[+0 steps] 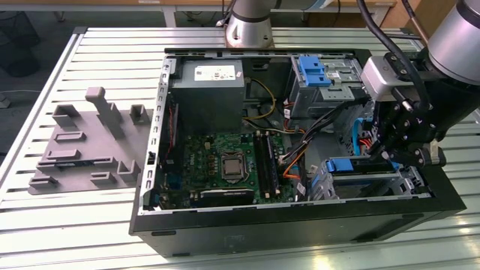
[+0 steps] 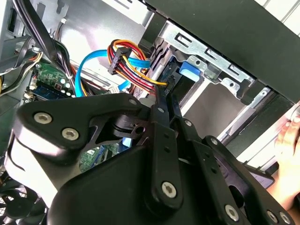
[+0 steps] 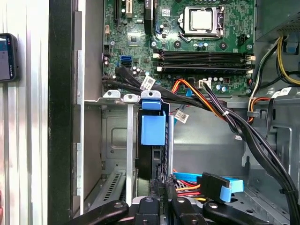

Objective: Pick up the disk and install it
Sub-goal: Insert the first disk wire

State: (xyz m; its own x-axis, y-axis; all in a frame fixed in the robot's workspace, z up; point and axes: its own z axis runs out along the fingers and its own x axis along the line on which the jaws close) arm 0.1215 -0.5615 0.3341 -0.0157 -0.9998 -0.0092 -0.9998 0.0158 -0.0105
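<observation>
The exterior view looks down from above on the open computer case [image 1: 300, 219]. Both wrist views sit close inside it, sharing the drive cage [image 3: 126, 140] [image 2: 206, 65].

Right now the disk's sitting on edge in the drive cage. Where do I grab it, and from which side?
Probably its exposed edge, pinched across the thin width of the disk just behind the blue tab, coming straight in through the case's open side. The cage walls flank its flat faces, and cables crowd nearby.
</observation>
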